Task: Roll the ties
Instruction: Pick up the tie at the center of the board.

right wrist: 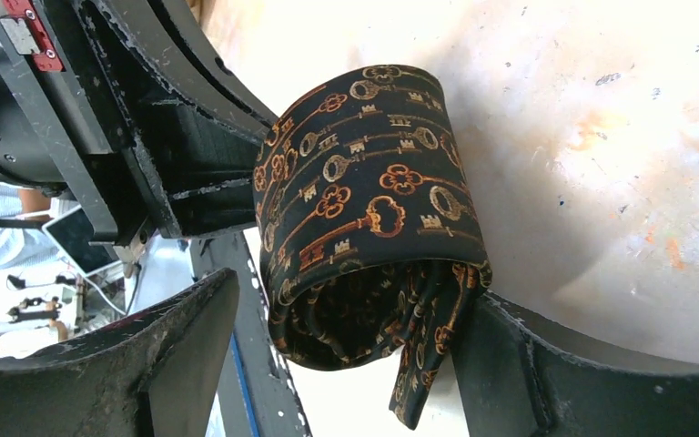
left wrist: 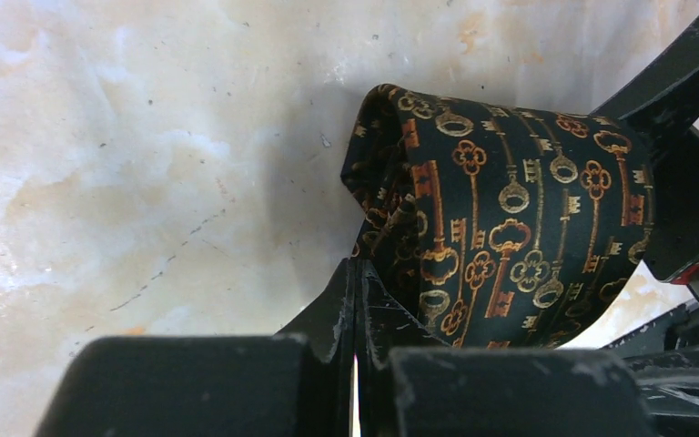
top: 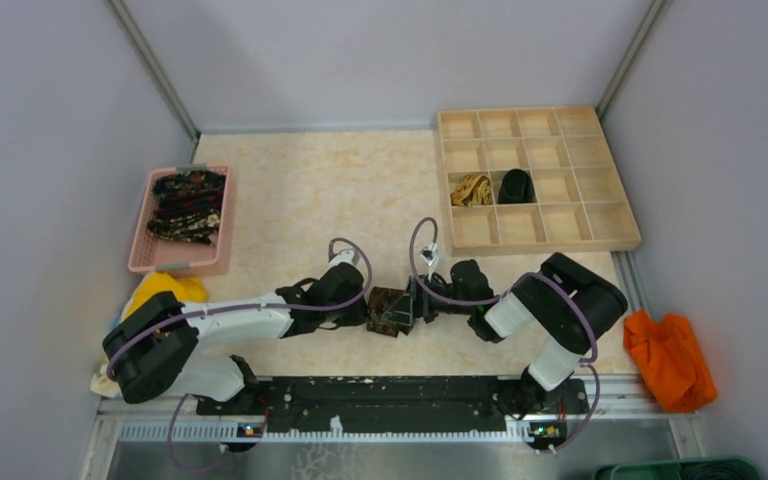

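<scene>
A dark tie with a gold key pattern (top: 388, 310) lies rolled on the table between my two grippers. In the left wrist view the roll (left wrist: 510, 209) sits just right of my left gripper (left wrist: 357, 269), which is shut, its tip against the roll's layered edge; I see no fabric between its fingers. In the right wrist view my right gripper (right wrist: 348, 296) is open around the roll (right wrist: 364, 191). Its right finger (right wrist: 510, 364) touches the loose hanging end and its left finger (right wrist: 182, 346) stands apart. More dark speckled ties (top: 188, 205) lie in the pink basket (top: 145, 245).
A wooden compartment tray (top: 620, 215) at the back right holds a rolled tan-gold tie (top: 472, 189) and a rolled black tie (top: 515, 186). An orange cloth (top: 668, 355) lies at the right edge and a yellow cloth (top: 165, 290) by the left arm.
</scene>
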Controlling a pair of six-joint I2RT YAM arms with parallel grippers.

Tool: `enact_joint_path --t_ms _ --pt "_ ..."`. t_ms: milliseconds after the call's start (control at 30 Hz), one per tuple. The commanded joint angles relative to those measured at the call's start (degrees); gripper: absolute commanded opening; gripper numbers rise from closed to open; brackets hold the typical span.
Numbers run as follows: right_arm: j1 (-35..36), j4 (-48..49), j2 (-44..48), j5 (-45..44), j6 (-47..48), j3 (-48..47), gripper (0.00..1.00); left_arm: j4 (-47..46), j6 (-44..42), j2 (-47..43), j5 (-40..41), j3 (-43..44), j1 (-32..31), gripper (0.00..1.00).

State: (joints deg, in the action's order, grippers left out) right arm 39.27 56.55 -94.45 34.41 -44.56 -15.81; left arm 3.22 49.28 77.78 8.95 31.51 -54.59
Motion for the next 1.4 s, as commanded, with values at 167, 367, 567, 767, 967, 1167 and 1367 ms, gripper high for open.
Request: enact_joint_path --t_ms 167,367,567,767,967,1167,1367 --pt "3.1 -6.5 -1.4 -3.7 1.6 -1.1 0.77 -2.8 0.9 -0.1 -3.6 -1.2 0.3 0.00" --pt "7.2 -1.4 -4.5 -5.2 -1.0 -1.2 0.67 -4.5 1.2 0.0 -5.3 -1.4 0.3 0.00" --pt "7.6 9.9 -10.3 -4.6 -6.2 0.0 0.58 -5.2 1.8 -0.5 -6.8 -2.8 0.3 0.00" --pt "7.7 11.8 -13.0 -4.9 -6.7 -2.0 0.50 -5.1 2.7 -2.5 -7.3 -5.1 0.3 0.00" --pt "7.6 10.1 -13.2 -4.2 -6.3 -3.8 0.27 -5.4 2.8 -3.7 -7.6 -6.8 0.3 0.00" --pt "7.7 6.7 -12.4 -3.9 -5.7 -6.6 0.00 -1.8 2.4 -4.6 -6.4 -5.7 0.3 0.00" --pt "7.8 -9.7 -1.7 -10.2 0.7 -9.8 0.00 15.7 3.9 -13.0 5.4 -0.4 0.3 0.00"
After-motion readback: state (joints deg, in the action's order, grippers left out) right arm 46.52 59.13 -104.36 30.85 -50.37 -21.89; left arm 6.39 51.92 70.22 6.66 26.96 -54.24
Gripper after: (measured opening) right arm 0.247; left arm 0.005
